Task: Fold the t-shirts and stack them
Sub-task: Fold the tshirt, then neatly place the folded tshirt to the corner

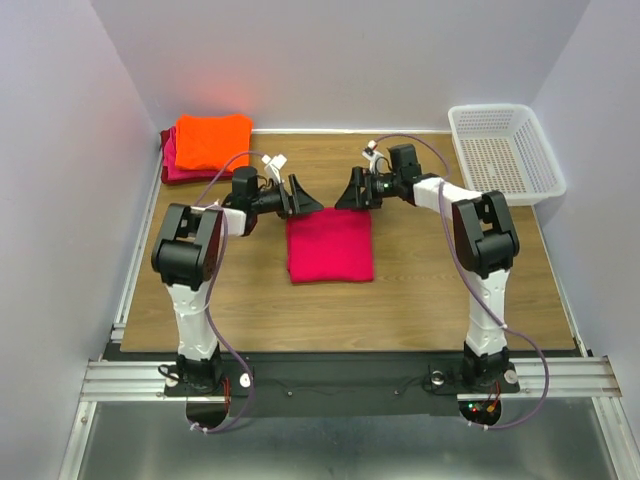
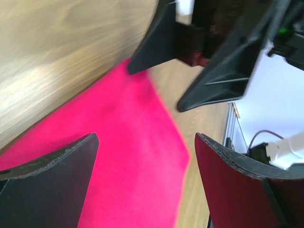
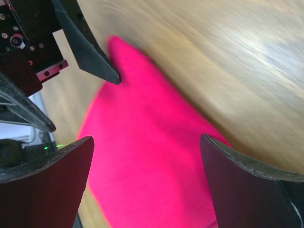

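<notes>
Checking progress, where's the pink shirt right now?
In the top view the pink shirt lies folded at centre, just on the near side of the left gripper and right gripper.

The table point(image 1: 450, 290) top is wood-grain board, smooth, with a soft sheen where light streaks it. The magenta-pink shirt point(image 1: 330, 245) in the middle is matt, slightly fuzzy cloth. The bright orange shirt point(image 1: 212, 140) at the far left looks like the same soft cloth, as does the darker red shirt point(image 1: 166, 140) beneath it. The basket point(image 1: 500, 160) at the far right is white plastic mesh, faintly glossy. The left gripper point(image 2: 146, 135) has fingers point(image 2: 52, 175) of matt black plastic with rough, grainy edges; those of the right gripper point(image 3: 146, 138) look alike. Brushed metal rails point(image 1: 350, 378) line the near edge
</notes>
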